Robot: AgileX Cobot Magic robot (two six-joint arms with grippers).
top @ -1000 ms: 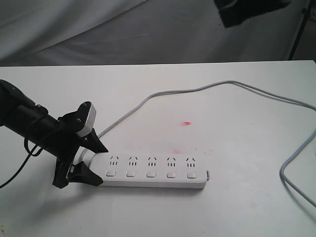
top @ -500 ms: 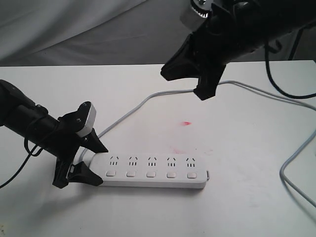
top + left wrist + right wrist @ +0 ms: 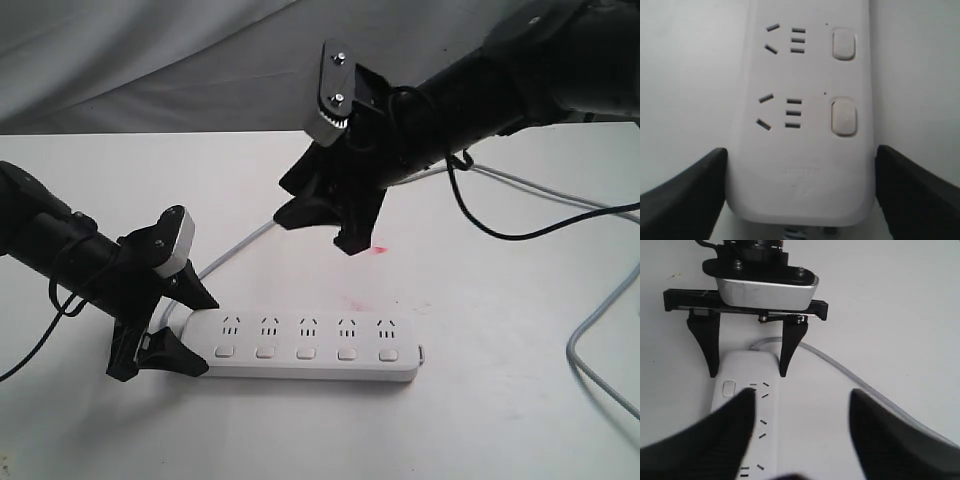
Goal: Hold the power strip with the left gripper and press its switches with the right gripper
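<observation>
The power strip (image 3: 310,345) lies flat on the desk (image 3: 500,420), its cord end clamped between the fingers of the left end effector (image 3: 205,335). The right end effector (image 3: 315,232) hangs above, fingers spread. It should probably narrow them, then bring one tip straight down onto the switches (image 3: 305,353) in turn.

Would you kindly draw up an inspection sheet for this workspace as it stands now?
Surface: white table, faint pink stains.
Job's things: power strip lying flat; five switches, none touched.
Clutter: nothing seen.
End effectors: left end effector clamps the strip's cord end; right end effector open, in the air, clear of the strip.
Cables: grey cord loops across the table; black cables hang from both arms.
Surroundings: dark grey cloth backdrop.
</observation>
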